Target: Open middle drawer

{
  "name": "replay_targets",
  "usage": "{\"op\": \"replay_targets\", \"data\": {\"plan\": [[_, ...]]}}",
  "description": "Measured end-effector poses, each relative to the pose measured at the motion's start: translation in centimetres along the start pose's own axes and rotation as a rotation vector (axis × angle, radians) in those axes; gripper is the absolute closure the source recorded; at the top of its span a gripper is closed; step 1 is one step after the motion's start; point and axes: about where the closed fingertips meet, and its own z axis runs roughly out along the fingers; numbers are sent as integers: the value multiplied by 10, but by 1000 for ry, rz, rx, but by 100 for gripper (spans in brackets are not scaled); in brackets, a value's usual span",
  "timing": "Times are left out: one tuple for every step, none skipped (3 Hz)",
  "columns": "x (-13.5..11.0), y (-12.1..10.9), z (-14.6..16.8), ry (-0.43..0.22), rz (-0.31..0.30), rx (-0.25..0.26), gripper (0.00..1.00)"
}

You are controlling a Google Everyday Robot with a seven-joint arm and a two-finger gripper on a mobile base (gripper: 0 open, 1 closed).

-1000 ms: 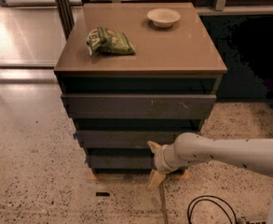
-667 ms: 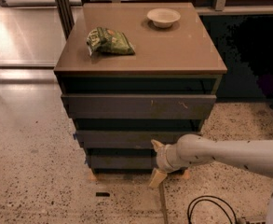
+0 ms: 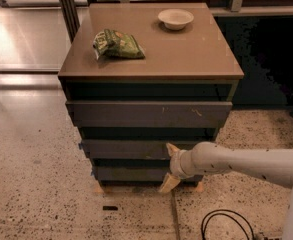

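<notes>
The middle drawer [image 3: 126,148] is the dark grey front between two other fronts of the brown cabinet [image 3: 151,49]. A small blue tag [image 3: 80,145] sits at its left end, and none of its tray floor shows. My gripper [image 3: 170,166] reaches in from the right on a pale arm, in front of the drawer's right half. It is open, its pale fingers spread one above the other. The upper fingertip [image 3: 172,149] lies against the middle drawer's front. The lower fingertip [image 3: 168,183] hangs in front of the bottom drawer, near the floor.
The top drawer front [image 3: 148,114] bears pale scratch marks, and the bottom front [image 3: 128,173] is the smallest. A green snack bag [image 3: 117,44] and a white bowl [image 3: 175,18] lie on the cabinet top. A black cable [image 3: 221,224] loops on the speckled floor.
My gripper has shifted a little toward the cabinet, so its upper finger now sits on the middle drawer's front. The drawers have not moved.
</notes>
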Motion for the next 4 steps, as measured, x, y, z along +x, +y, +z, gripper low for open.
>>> {"op": "replay_targets", "data": {"plan": [[9,-8,5,18,21,-4,0],[21,-37,36,34,39,-21,0],[20,-38,37,33,40,-20,0],[23,-39,44,53,46,-50,0]]}}
